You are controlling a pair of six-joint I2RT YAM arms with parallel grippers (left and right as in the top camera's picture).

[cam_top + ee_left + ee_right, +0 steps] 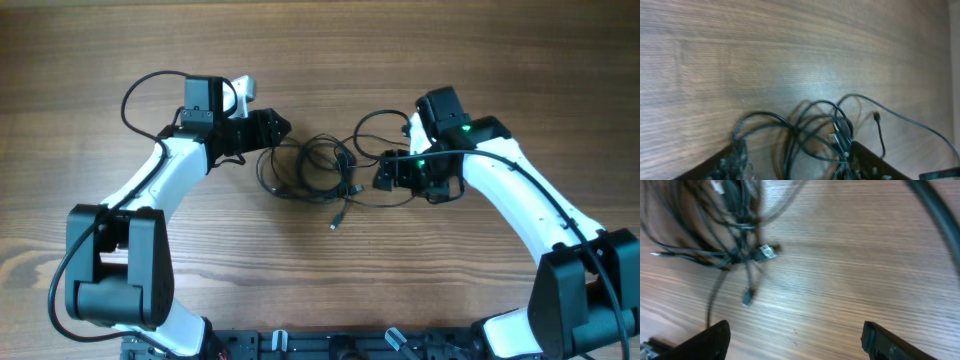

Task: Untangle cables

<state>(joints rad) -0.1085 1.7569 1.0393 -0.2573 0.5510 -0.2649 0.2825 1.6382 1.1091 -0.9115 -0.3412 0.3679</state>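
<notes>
Left gripper (280, 128) in the overhead view stands at the left end of the cables (312, 165), jaws spread and clasping nothing. The right gripper (382, 176) faces it from the other end, likewise spread, its tips just beside the tangle. The cables lie mid-table as a flattened knot of loops whose long axis runs left to right between the two grippers. One loop arches up and to the right, and one loose tail runs down toward the near edge, ending in a small plug (335, 224). The table (320, 50) shows open wood above and below the knot, with less room at the sides where the arms reach in.

From the left wrist, the fingers (732, 162) sit at the bottom edge, cut off by the frame and wide apart. The loops are heaped between and just above them — whether any strand touches a finger cannot be told. One strand sweeps away to the right edge.

From the right wrist the picture is blurred. The fingers (705, 342) stand far apart at the bottom with only wood between them. The cables fill the top left, cut off by the frame, with two plug ends trailing downward. A thick dark band (935, 215) crosses the top right corner — too soft to identify.
</notes>
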